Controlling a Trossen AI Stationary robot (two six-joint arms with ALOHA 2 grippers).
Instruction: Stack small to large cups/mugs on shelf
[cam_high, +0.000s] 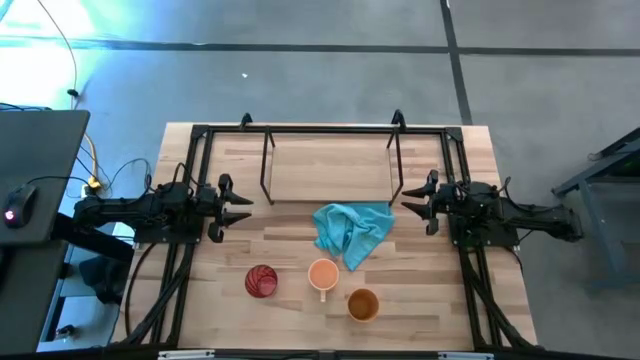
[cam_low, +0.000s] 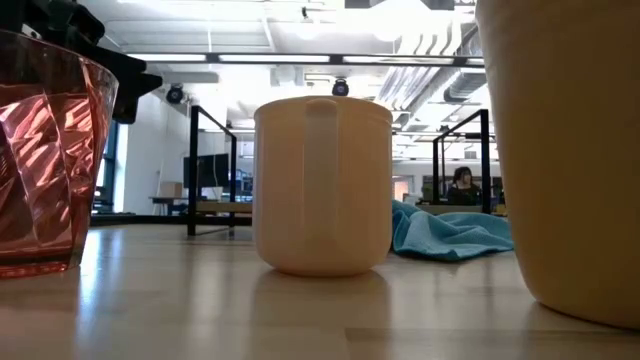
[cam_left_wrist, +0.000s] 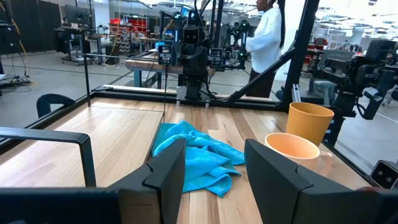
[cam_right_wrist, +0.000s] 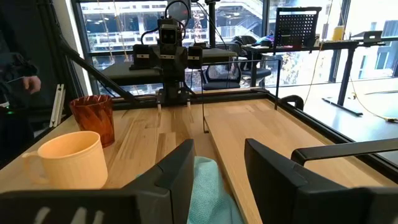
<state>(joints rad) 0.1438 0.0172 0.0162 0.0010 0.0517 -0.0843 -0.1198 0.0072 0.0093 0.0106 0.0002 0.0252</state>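
Nothing is stacked yet: your shelf (cam_high: 330, 170) at the table's far side holds no cups. Red cup (cam_high: 261, 281), orange mug (cam_high: 323, 274) and amber cup (cam_high: 362, 304) stand apart near the front edge. Left gripper (cam_high: 243, 206) and right gripper (cam_high: 408, 205) wait either side, fingers parted, holding nothing.

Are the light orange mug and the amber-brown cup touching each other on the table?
Apart. The high view shows bare wood between the light orange mug and the amber-brown cup, which sits beside it, nearer the table's front edge.
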